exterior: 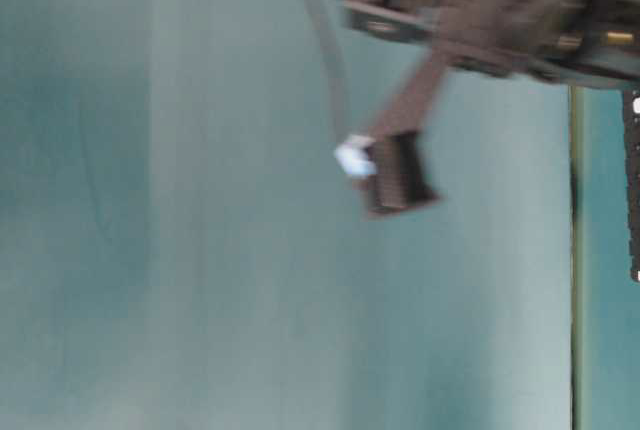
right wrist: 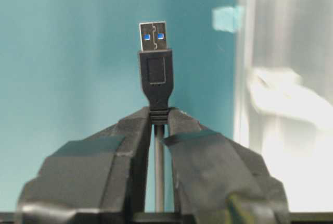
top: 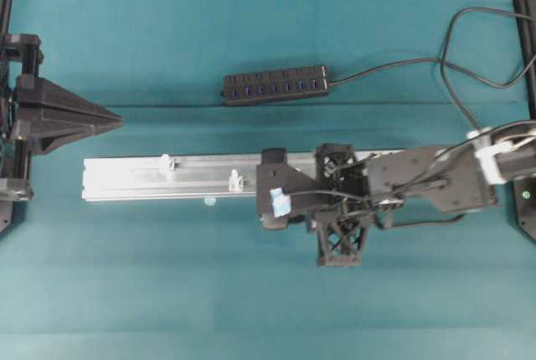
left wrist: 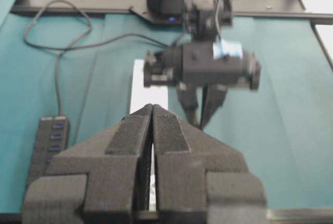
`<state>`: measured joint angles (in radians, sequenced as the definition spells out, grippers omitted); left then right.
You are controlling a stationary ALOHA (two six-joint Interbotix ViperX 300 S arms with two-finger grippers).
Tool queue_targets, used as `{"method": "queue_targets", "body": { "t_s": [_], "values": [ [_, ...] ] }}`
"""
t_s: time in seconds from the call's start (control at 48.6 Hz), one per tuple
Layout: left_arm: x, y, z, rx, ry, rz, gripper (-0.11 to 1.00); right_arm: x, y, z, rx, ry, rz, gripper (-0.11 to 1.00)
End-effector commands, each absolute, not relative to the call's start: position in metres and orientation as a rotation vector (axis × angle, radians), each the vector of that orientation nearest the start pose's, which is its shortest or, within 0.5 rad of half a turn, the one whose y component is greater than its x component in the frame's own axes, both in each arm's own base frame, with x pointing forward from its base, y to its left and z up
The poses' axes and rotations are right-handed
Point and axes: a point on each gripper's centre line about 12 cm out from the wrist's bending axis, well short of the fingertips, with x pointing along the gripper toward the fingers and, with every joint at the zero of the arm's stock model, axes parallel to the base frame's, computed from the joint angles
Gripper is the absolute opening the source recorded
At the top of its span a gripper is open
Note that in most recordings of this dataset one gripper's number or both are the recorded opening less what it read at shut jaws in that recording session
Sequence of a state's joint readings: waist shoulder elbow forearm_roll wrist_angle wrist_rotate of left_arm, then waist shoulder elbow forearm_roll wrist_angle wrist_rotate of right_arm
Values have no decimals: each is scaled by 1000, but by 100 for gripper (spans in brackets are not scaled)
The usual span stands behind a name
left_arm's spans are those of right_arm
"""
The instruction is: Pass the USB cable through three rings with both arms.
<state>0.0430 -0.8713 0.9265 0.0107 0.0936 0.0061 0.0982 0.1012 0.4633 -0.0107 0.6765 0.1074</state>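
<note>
While the left arm's black wedge-shaped gripper (top: 115, 122) hovers at the far left of the overhead view, its two fingers pressed flat together on nothing, as its own wrist camera (left wrist: 152, 110) confirms, the long silver aluminium rail (top: 134, 177) lies across the teal cloth-covered table (top: 167, 293) just to its right. Two of the tiny translucent white plastic ring clips show on that rail, one (top: 166, 162) near its left end and another (top: 235, 181) further along toward the middle; the third ring cannot be made out. Beyond the rail's far edge rests a black multi-port hub strip with blue sockets (top: 275, 85), its own cord curling off to the right. Further right, the right arm's black gripper (top: 270, 197) reaches over the rail's right-hand part, close beside the second clip. Its wrist camera shows the jaws clamped on the black USB cable (right wrist: 155, 73) right at the strain relief below the plug, so the rectangular plug with its metal tip stands upright beyond the fingertips (right wrist: 136, 122), with the bright rail blurred off to the right. The table-level view is too blurred to add detail
</note>
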Motion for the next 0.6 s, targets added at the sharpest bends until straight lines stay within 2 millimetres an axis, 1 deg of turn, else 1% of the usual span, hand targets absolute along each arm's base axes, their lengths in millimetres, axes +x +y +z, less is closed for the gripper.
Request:
{"method": "queue_targets", "body": {
  "t_s": [0.0, 0.165, 0.35, 0.452, 0.576],
  "values": [
    [226, 10, 345, 16, 114, 44, 2, 377, 37, 172, 17, 1214, 20, -7],
    [225, 10, 346, 18, 109, 44, 2, 361, 30, 196, 7, 1230, 7, -7],
    [223, 10, 345, 15, 131, 45, 2, 341, 14, 216, -27, 1279, -38, -7],
    [222, 10, 345, 15, 143, 45, 2, 328, 4, 219, -48, 1324, -71, -7],
    [221, 10, 346, 15, 140, 45, 2, 318, -4, 214, -55, 1350, -90, -7]
  ]
}}
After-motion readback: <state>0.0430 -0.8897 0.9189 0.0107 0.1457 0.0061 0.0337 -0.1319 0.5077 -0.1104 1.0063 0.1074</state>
